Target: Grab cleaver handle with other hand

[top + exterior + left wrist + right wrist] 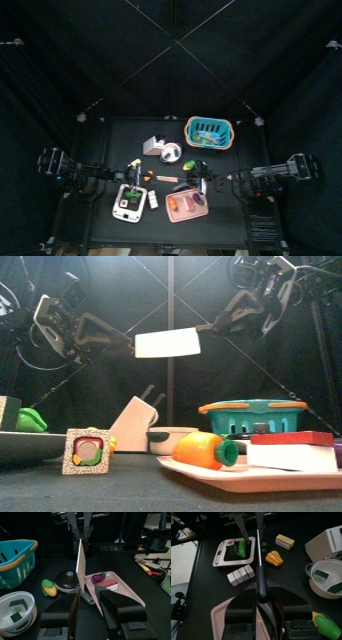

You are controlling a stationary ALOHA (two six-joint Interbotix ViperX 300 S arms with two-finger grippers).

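While the right gripper (259,592) clamps its fingers on the cleaver's handle (260,587), the cleaver (167,344) hangs level in the air above the desk (134,491), between both arms. Opposite, the left gripper (90,597) has its fingers spread wide around the blade, gripping nothing.

Cleaver (167,344) airborne, blade level, prob. steel.

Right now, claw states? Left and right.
Left claw: open around the cleaver blade, not clamped.
Right claw: closed on the cleaver, holding it up.
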